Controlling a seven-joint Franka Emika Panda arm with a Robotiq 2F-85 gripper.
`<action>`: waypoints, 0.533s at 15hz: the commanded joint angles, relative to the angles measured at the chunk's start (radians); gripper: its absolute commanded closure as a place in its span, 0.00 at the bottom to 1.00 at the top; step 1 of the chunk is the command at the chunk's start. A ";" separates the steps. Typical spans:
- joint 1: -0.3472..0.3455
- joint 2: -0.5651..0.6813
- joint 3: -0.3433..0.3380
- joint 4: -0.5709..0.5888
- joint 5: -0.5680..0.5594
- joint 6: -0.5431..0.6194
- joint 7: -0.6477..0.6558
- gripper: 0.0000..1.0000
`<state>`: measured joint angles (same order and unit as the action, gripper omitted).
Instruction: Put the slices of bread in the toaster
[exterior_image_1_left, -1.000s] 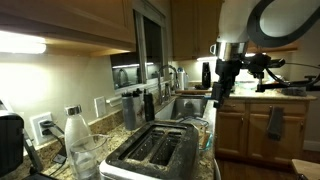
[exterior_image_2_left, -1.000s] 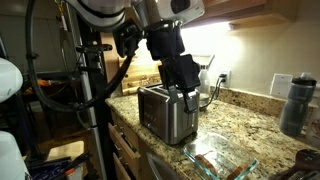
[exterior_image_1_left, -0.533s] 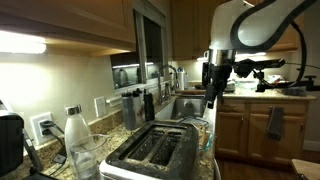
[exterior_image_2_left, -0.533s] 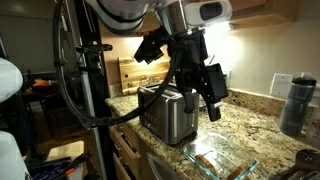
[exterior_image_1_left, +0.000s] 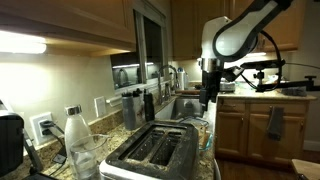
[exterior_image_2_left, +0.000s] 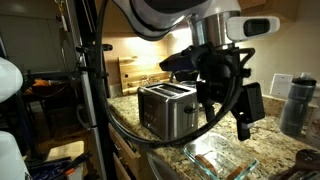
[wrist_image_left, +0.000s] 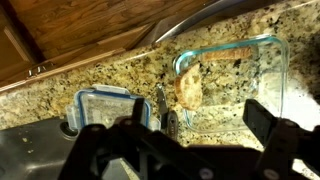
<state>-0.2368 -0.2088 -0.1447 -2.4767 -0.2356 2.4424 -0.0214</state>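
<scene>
Arm (exterior_image_2_left: 170, 12) swung off toaster (exterior_image_2_left: 167, 108) toward glass dish (wrist_image_left: 283, 80); fingers (wrist_image_left: 268, 122) spread open, bread slice (wrist_image_left: 188, 88) ahead between them.

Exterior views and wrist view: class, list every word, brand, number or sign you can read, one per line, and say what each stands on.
No text can be read in any of the three views.
Silver brushed-metal toaster: no brand or dial marking shows.
Clear glass bottle with silver cap: no label can be made out.
Dark grey drinks bottle: any marking is too blurred to read.
</scene>
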 joint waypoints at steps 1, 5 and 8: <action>0.019 0.089 -0.024 0.073 0.048 -0.002 -0.049 0.00; 0.018 0.166 -0.032 0.128 0.117 -0.020 -0.098 0.00; 0.011 0.218 -0.037 0.162 0.162 -0.023 -0.128 0.00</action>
<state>-0.2357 -0.0362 -0.1560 -2.3571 -0.1208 2.4403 -0.0986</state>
